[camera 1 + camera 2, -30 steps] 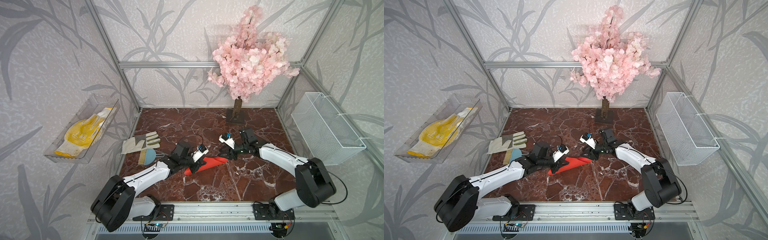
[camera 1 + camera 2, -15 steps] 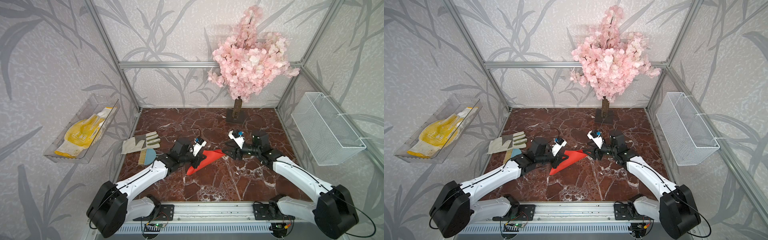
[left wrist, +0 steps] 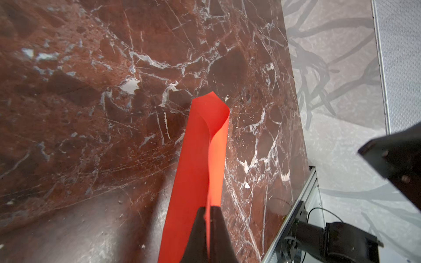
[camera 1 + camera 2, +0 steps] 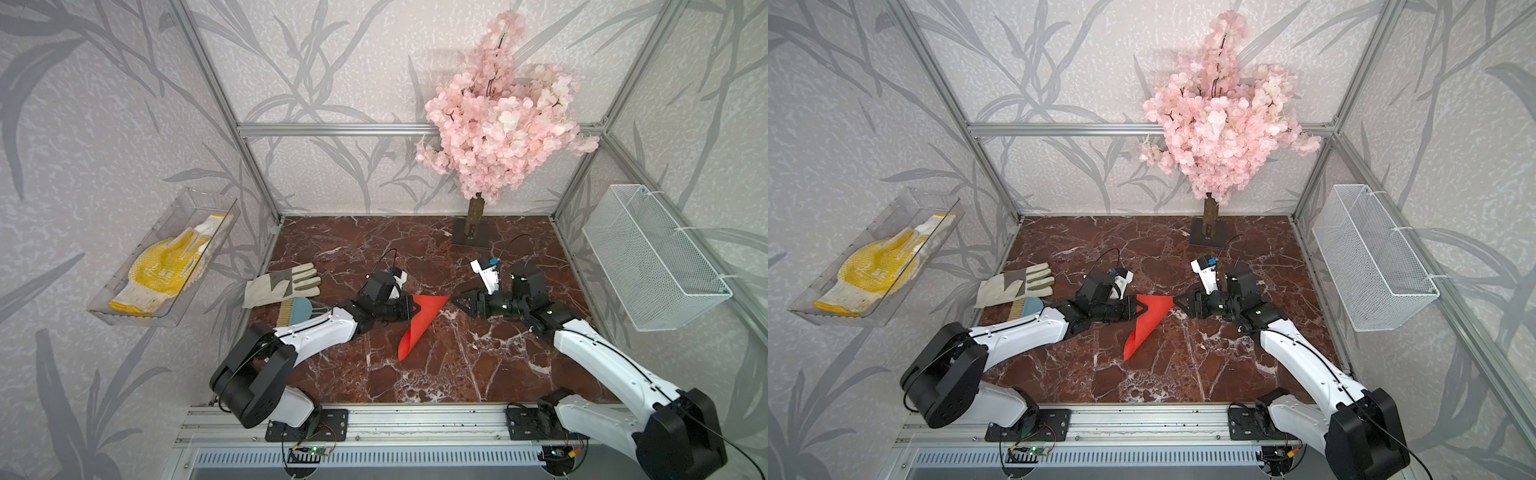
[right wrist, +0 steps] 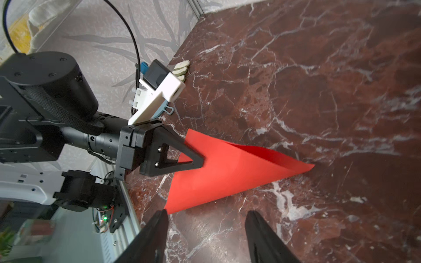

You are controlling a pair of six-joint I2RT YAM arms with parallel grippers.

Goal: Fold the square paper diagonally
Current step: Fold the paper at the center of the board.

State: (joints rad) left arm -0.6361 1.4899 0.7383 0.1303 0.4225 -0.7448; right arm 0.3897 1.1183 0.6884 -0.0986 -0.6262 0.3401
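Red-orange square paper (image 4: 422,324) pinched in left hand (image 4: 417,309), low, level; right hand (image 4: 455,300) facing it, parted, empty

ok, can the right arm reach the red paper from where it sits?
Probably yes. The right gripper is open and just off the paper's tip, with only bare table between. The left gripper pinches the paper's side, clear of that approach.
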